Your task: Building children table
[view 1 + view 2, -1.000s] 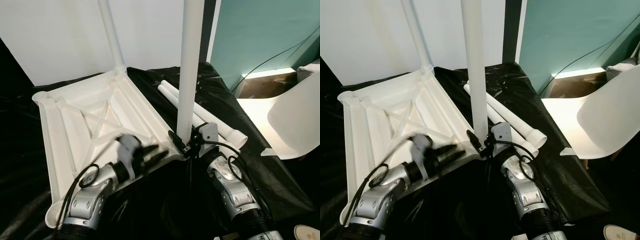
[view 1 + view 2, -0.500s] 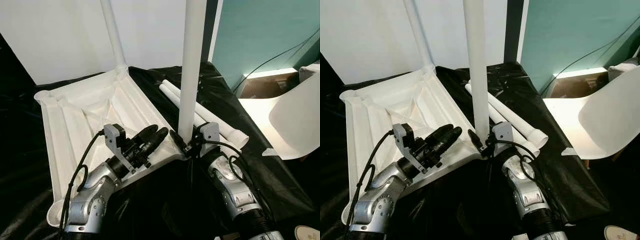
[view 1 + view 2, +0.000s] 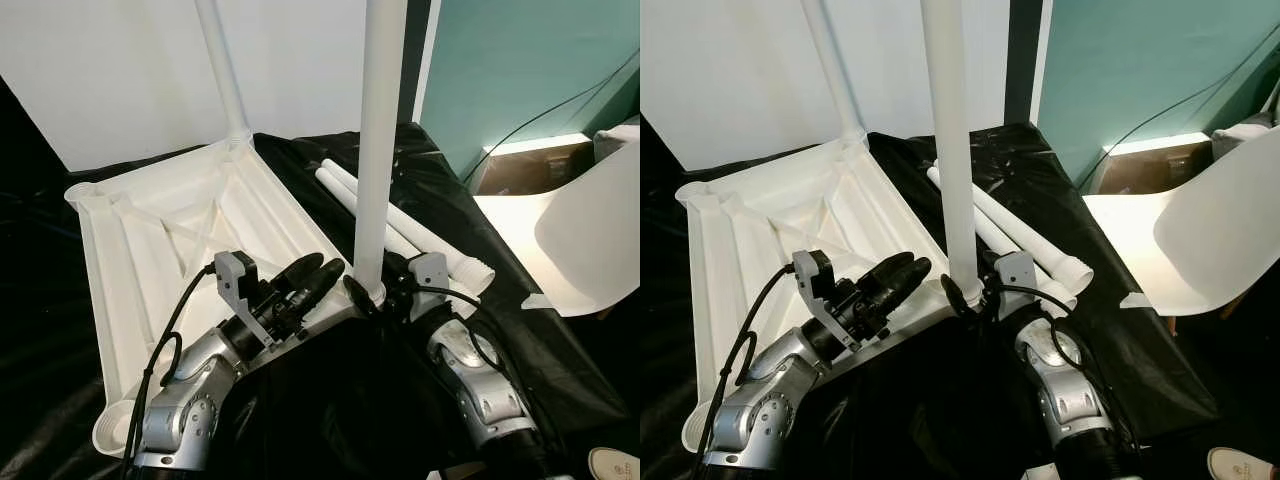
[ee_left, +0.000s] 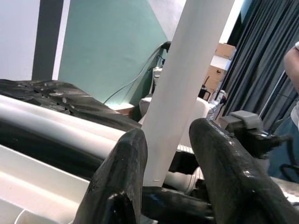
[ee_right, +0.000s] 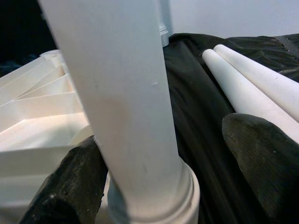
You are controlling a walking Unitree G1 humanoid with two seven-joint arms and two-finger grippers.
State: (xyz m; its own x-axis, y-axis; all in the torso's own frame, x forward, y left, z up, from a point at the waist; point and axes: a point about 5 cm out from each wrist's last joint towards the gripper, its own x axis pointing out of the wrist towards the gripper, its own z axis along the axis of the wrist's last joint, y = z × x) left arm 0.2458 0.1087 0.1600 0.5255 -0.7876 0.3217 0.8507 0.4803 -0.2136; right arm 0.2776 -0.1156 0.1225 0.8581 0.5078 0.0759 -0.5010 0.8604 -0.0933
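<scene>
While the white table top lies upside down on the black cloth, ribs up, one leg stands upright at its near right corner, foot planted at the corner socket. Right gripper is down at the base of that leg, one black finger on either side of the collar. In the right wrist view the fingers sit spread around the leg with a clear gap on one side, so it's bracketing rather than squeezing; whether the other finger is touching the leg, hard to say from here.

Left gripper reaches in over the near edge of the table top, pointing at the same leg. Its two fingers are parted, leg showing between them just beyond the tips, nothing held.

Second leg is up at the far right corner of the table top, standing tall against the white wall. Two spare legs lie side by side on the cloth, just right of the table top, threaded ends toward the near right.

Off the right edge of the cloth, a white chair stands before the teal wall.
</scene>
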